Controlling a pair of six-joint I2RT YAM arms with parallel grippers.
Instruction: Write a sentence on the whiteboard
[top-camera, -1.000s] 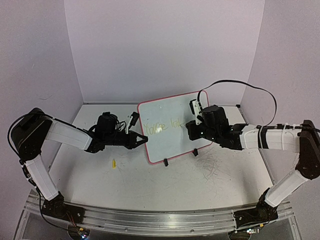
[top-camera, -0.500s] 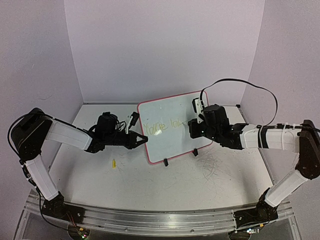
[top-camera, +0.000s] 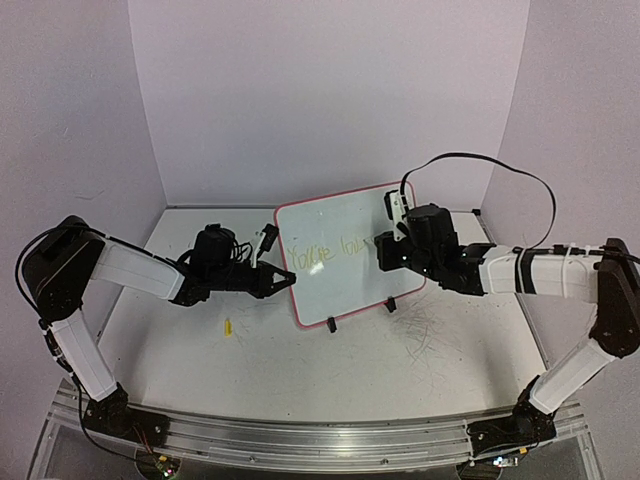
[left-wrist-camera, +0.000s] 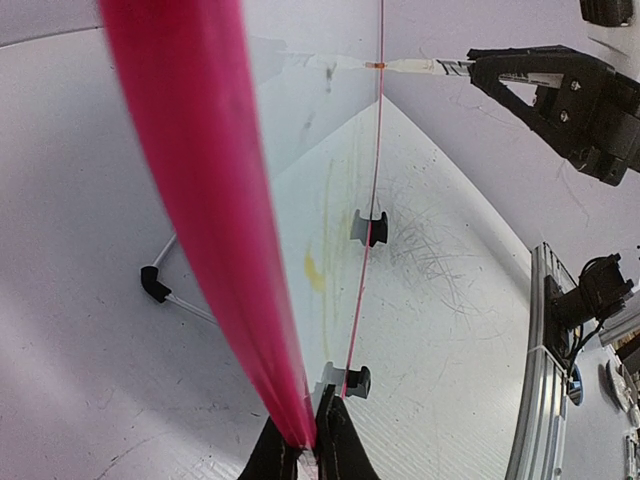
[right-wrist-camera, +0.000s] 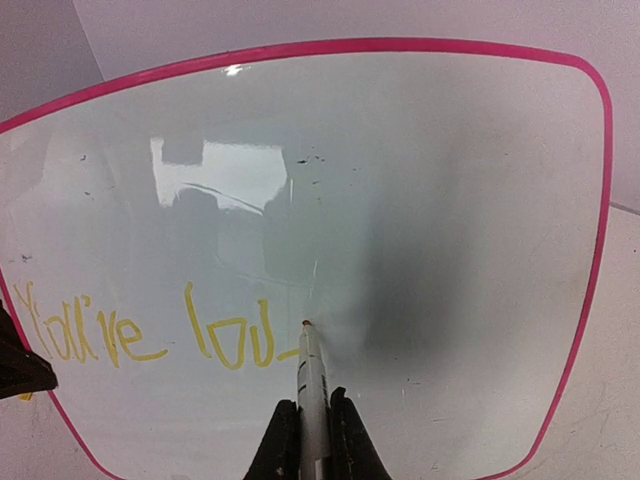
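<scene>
The flat white table (top-camera: 330, 385) carries a small yellow piece (top-camera: 228, 326), which lies alone on its left part. Thin grey scribble marks (top-camera: 425, 330) cover the surface on the right. Near the middle, the glossy white board with a pink rim (top-camera: 340, 225) stands tilted on two black feet (top-camera: 331, 323).

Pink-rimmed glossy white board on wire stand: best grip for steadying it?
Pinch the pink rim of the white board on its lower left edge, coming in from the left, one finger on each face. The panel is thin and propped up, so an edge pinch fits; the white marker works further right. The left end effector clamps there.
</scene>
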